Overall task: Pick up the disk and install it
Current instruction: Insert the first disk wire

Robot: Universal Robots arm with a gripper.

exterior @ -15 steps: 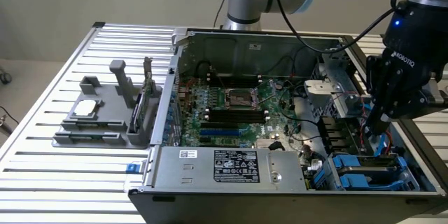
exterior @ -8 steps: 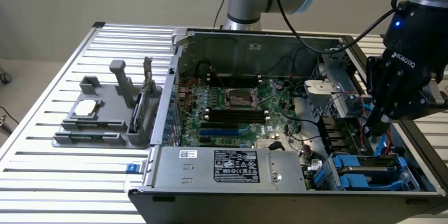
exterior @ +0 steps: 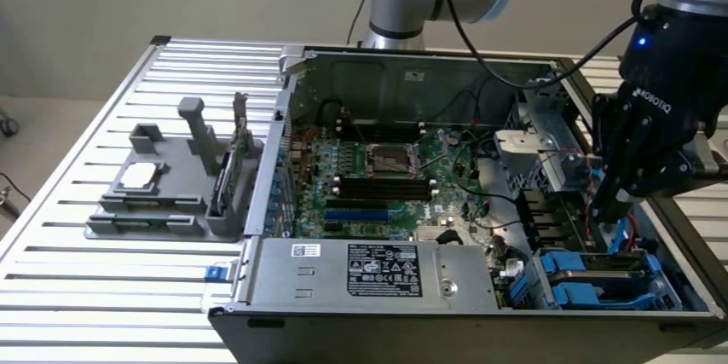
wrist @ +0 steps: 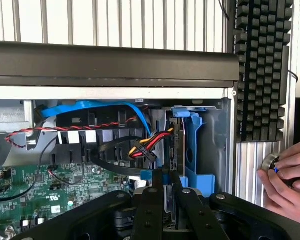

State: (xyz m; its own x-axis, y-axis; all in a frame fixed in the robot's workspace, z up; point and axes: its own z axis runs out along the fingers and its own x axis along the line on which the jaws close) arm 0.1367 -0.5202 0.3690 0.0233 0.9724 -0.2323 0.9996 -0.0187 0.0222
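Right now your gripper [wrist: 162,192] is nearly closed, above but not gripping what seems to be the disk [wrist: 190,145] in its blue carrier, upright in the drive bay. Treat it as rigid, fairly heavy and shock-sensitive; grip the plastic frame, not the label.

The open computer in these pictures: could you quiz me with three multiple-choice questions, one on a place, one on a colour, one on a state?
1. Where is the claw?
A. Over the grey stand on the table.
B. Reaching into the computer case, at the exterior view's right.
C. Above the keyboard.

2. What colour are the plastic holders below the claw?
A. Red.
B. Green.
C. Blue.

3. How is the computer case?
A. Open, circuit board showing.
B. Closed.
C. Wrapped in foil.

Answers:
1 B, it reaches down into the case's right end.
2 C, they are bright blue.
3 A, the board lies bare.
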